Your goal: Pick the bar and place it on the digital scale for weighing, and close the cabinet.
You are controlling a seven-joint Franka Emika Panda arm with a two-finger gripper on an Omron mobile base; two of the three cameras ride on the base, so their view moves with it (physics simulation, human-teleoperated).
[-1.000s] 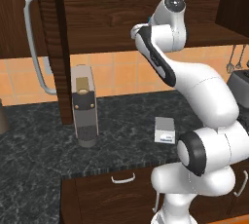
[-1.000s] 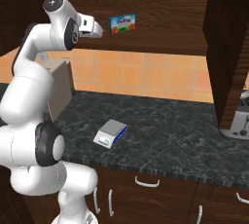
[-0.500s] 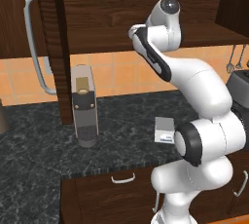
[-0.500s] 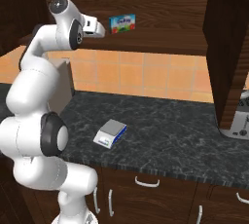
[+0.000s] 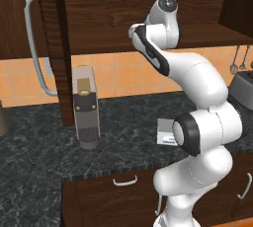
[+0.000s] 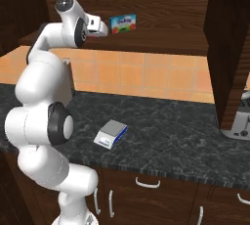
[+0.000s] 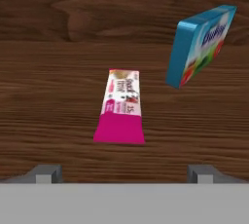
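While the arm reaches up into the cabinet [image 5: 118, 18], left base view gives one open door with one long pale handle [image 5: 35, 43] at left, one coffee machine [image 5: 86, 107] on the counter [image 5: 34, 147], one digital scale [image 5: 165, 132] half hidden behind the robot's elbow, one drawer handle [image 5: 124, 180] below; gripper hidden behind the wrist here

Right base view: one gripper [image 6: 103, 27] at shelf height inside the cabinet, one upright blue-green box [image 6: 122, 23] on the shelf, near it but not touching. One digital scale sits flat on the dark counter, nothing on it, bluish strip facing right. One open cabinet door [image 6: 229, 48] at right edge, one toaster [image 6: 239, 119] below it. Bar not resolvable from this side

Hand view: two fingertips [image 7: 46, 173] at bottom, spread wide, nothing between them, holding nothing. Shelf contents: one bar [image 7: 120, 113], pink end toward the fingers, lying flat on the wood, centred between the tips and clear of both; one blue-green box up and right of it, standing apart from the bar
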